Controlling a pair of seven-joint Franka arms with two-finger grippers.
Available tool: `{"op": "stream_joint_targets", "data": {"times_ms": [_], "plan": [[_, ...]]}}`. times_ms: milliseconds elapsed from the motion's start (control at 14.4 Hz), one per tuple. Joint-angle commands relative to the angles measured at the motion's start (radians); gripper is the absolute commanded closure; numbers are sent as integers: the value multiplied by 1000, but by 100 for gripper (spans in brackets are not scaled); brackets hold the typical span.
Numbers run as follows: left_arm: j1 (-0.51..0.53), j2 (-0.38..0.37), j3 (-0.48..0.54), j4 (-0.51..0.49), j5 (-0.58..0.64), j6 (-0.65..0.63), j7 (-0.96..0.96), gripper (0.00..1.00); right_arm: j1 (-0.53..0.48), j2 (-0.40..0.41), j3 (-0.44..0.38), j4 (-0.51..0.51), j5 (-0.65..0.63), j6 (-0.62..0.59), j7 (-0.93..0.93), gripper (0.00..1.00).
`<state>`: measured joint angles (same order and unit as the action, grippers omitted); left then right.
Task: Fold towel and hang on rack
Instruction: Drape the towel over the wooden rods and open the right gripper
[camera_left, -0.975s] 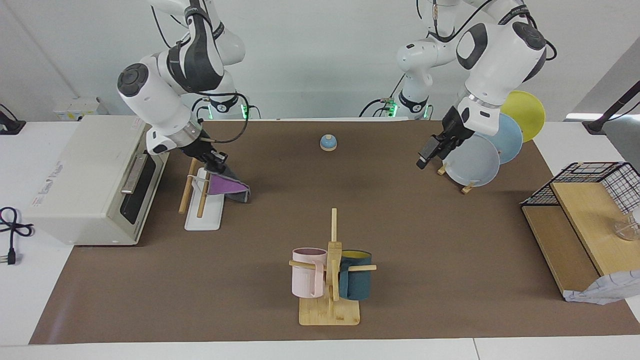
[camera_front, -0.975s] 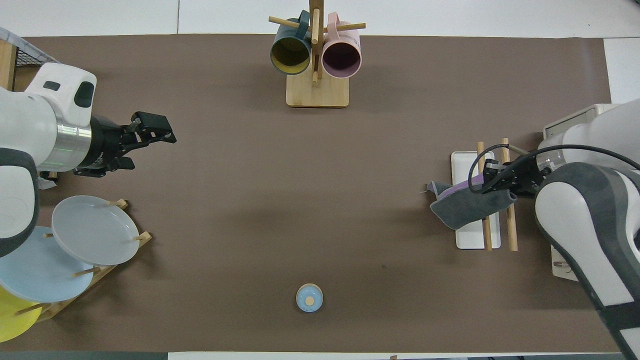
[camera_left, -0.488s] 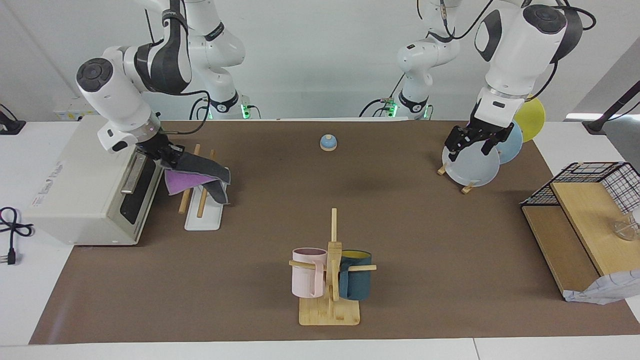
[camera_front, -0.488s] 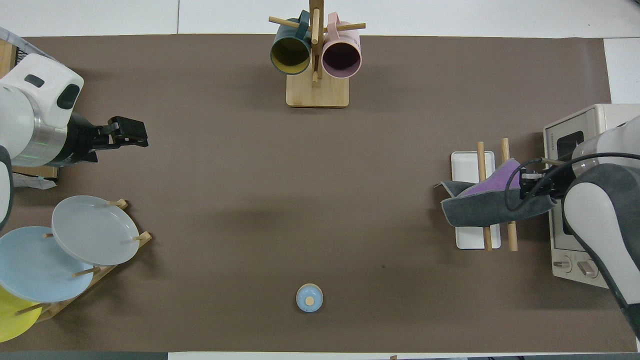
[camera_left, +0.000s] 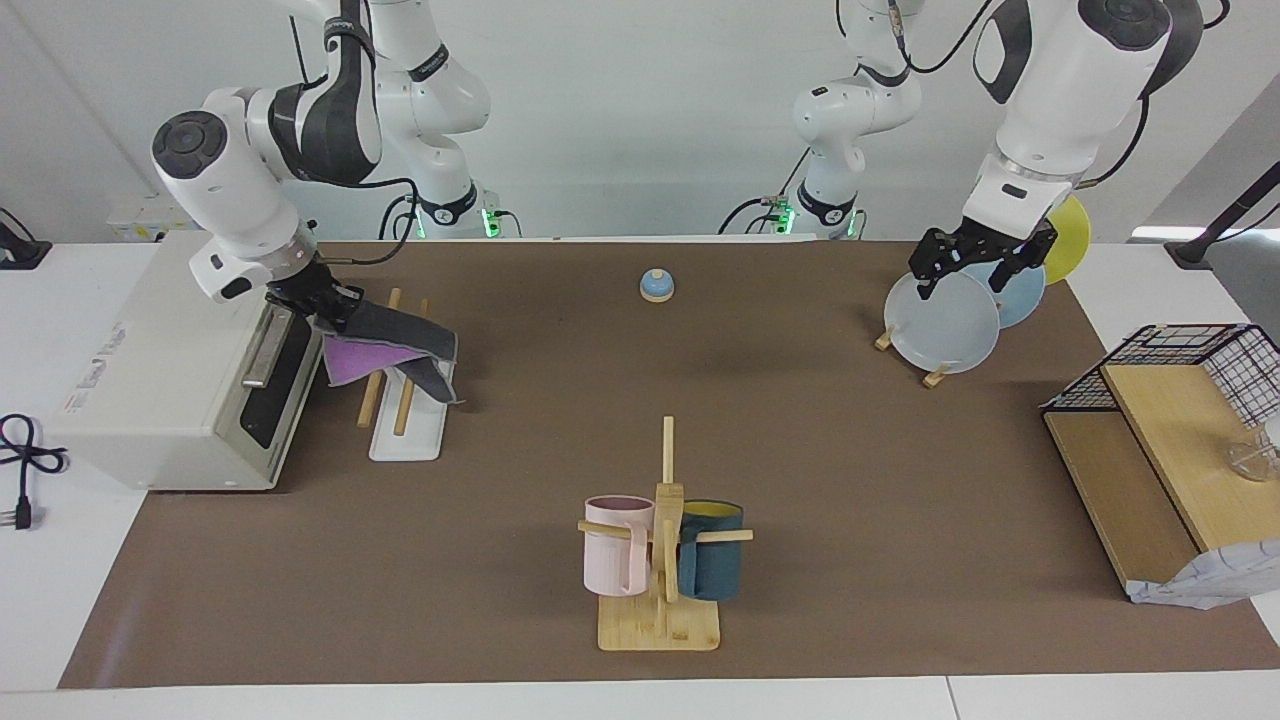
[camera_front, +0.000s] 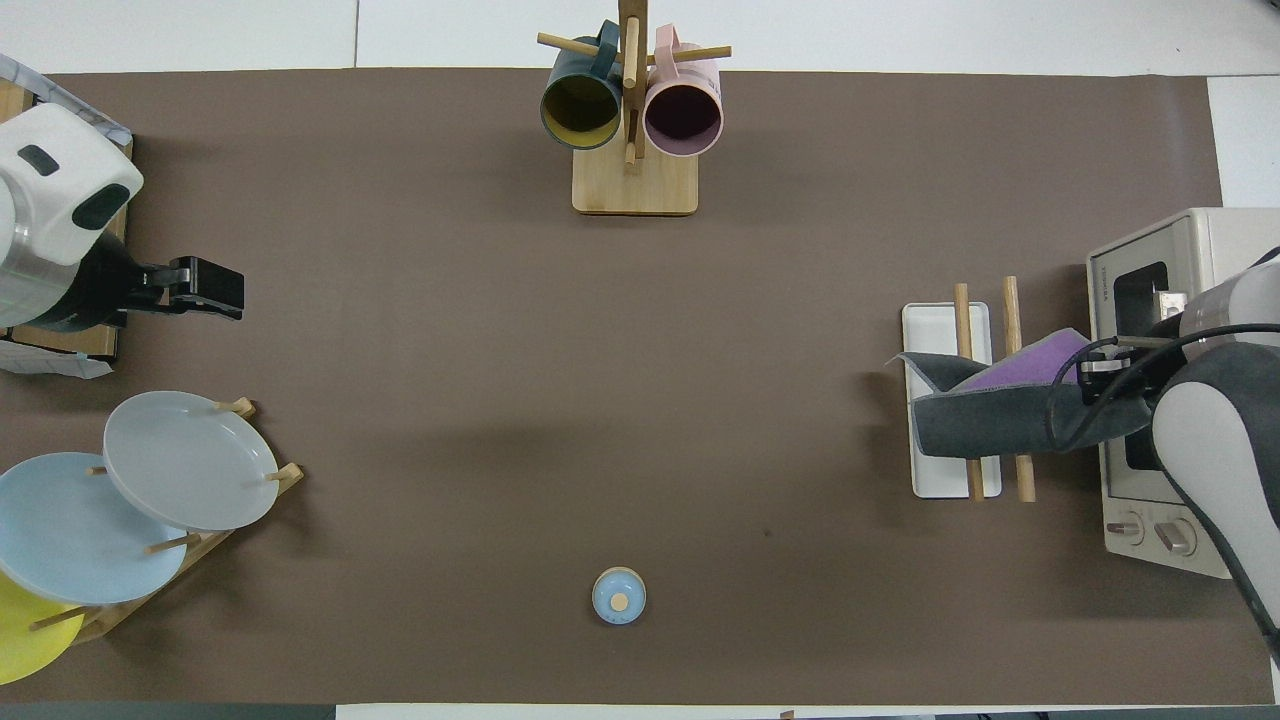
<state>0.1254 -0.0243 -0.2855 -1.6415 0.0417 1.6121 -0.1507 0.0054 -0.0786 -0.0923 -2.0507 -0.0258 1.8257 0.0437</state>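
The towel (camera_left: 400, 335) is folded, dark grey on top and purple underneath. My right gripper (camera_left: 325, 305) is shut on its edge and holds it up over the rack (camera_left: 405, 440), beside the oven. The towel's free end hangs down across the rack's two wooden rods. In the overhead view the towel (camera_front: 985, 420) lies across the rods of the rack (camera_front: 940, 325), and the right gripper (camera_front: 1100, 375) is partly hidden by cables. My left gripper (camera_left: 980, 258) is open and empty, raised beside the plate stand; it also shows in the overhead view (camera_front: 205, 290).
A white toaster oven (camera_left: 170, 370) stands right beside the rack. A mug tree (camera_left: 665, 540) with two cups stands at the table's edge farthest from the robots. A plate stand (camera_left: 945, 325), a small blue bell (camera_left: 656, 286) and a wire-basket shelf (camera_left: 1180, 400) are also there.
My right gripper lifted the towel and carried it across the rack rods toward the oven. My left gripper rose and drew back toward the left arm's end, beside the plates.
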Motion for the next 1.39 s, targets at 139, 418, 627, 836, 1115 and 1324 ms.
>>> {"op": "stream_joint_targets", "data": {"times_ms": [139,418,627,836,1115,1324], "plan": [[-136,15,121,86,-2,-89,13,0,-36,-26,9,-26,-17,9,-82,9],[-135,3,128,55,-59,-90,13,0,-41,-18,11,-3,-16,6,-91,0],[-141,1,128,60,-60,-106,13,0,-39,-21,11,44,-16,-20,-91,0],[-141,1,128,63,-60,-116,11,0,-36,-18,11,147,-11,-100,-88,0],[-141,-3,124,72,-60,-149,11,0,-24,25,19,334,-6,-259,-84,0],[-141,-5,126,69,-60,-146,13,0,-34,86,17,487,-14,-376,-82,0]]}}
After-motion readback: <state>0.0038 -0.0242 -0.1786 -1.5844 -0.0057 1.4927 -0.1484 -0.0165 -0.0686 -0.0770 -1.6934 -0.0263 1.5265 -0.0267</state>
